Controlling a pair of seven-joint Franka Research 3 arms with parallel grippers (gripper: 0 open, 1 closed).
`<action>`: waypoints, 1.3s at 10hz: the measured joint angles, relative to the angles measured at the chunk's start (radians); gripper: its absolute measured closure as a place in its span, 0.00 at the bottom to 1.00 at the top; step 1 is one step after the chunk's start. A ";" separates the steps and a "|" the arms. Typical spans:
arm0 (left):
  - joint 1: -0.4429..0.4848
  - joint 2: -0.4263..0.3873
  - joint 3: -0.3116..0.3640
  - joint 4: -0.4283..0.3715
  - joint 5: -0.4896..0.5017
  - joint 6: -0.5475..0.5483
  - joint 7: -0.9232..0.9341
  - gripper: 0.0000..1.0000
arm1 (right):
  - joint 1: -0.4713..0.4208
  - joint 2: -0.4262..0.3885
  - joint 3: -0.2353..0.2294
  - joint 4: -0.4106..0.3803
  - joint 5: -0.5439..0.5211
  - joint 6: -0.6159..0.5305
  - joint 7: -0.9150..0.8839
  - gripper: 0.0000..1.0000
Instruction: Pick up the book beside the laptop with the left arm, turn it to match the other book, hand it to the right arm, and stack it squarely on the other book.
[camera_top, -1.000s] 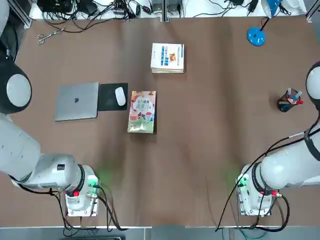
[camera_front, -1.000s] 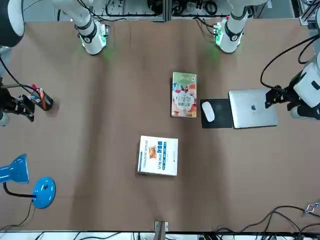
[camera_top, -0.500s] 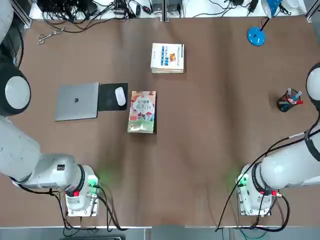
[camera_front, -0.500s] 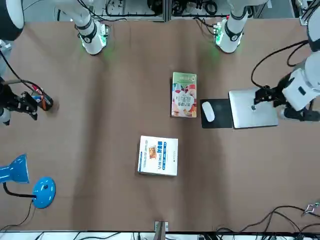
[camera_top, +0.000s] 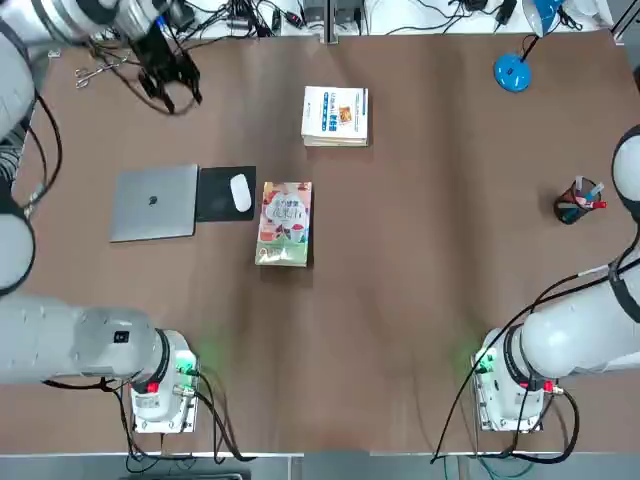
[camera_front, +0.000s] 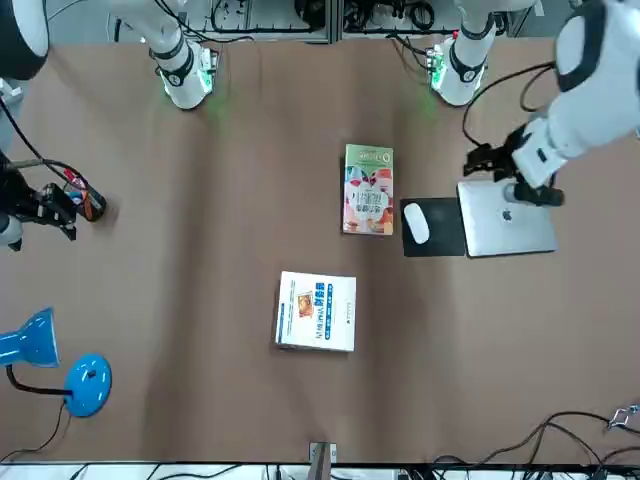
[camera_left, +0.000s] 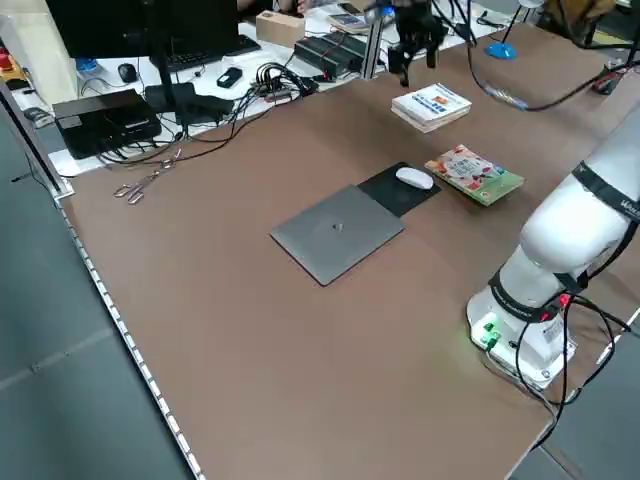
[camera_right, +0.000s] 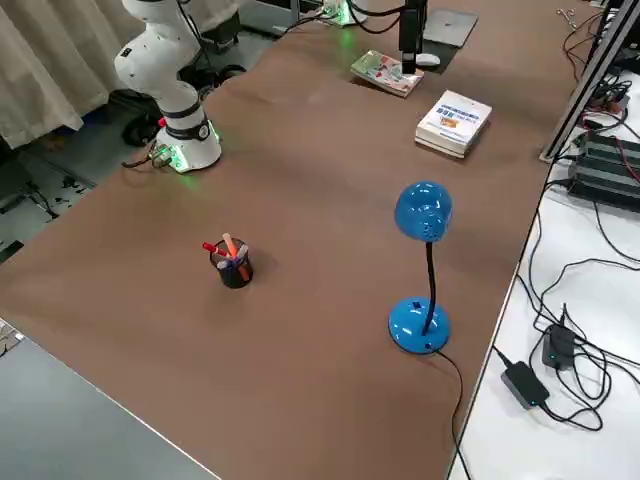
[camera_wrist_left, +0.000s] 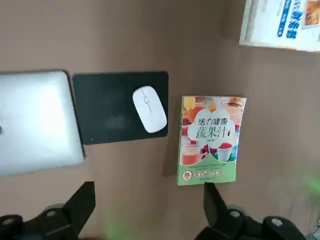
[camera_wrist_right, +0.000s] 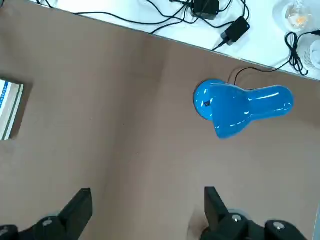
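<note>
On the brown surface (camera_top: 400, 300), the closed laptop (camera_top: 154, 203) is the broadest item, then the black mouse pad (camera_top: 217, 194) carrying a white mouse (camera_top: 241, 192), with the green-bordered book (camera_top: 285, 224) just beside it. The blue lamp (camera_right: 422, 262) and pen cup (camera_right: 233, 265) stand well apart. The left gripper (camera_wrist_left: 150, 192), fingers spread and empty, has swung inward since the earlier front view, now over the laptop's side; the right gripper (camera_wrist_right: 149, 195), also spread and empty, hovers near the pen cup.

Glossy white arms (camera_front: 600, 90), grey joint bands, looping black cables (camera_top: 225, 425).
</note>
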 joint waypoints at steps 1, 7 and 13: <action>-0.001 -0.038 -0.024 -0.122 -0.039 0.073 0.013 0.03 | 0.003 0.000 0.002 0.000 0.001 0.000 0.000 0.01; -0.001 -0.060 -0.116 -0.482 -0.386 0.336 0.250 0.05 | -0.034 0.000 -0.015 0.000 0.116 -0.069 -0.001 0.01; 0.001 0.160 -0.226 -0.607 -0.839 0.496 0.591 0.07 | -0.052 0.000 -0.012 0.000 0.116 -0.077 -0.001 0.01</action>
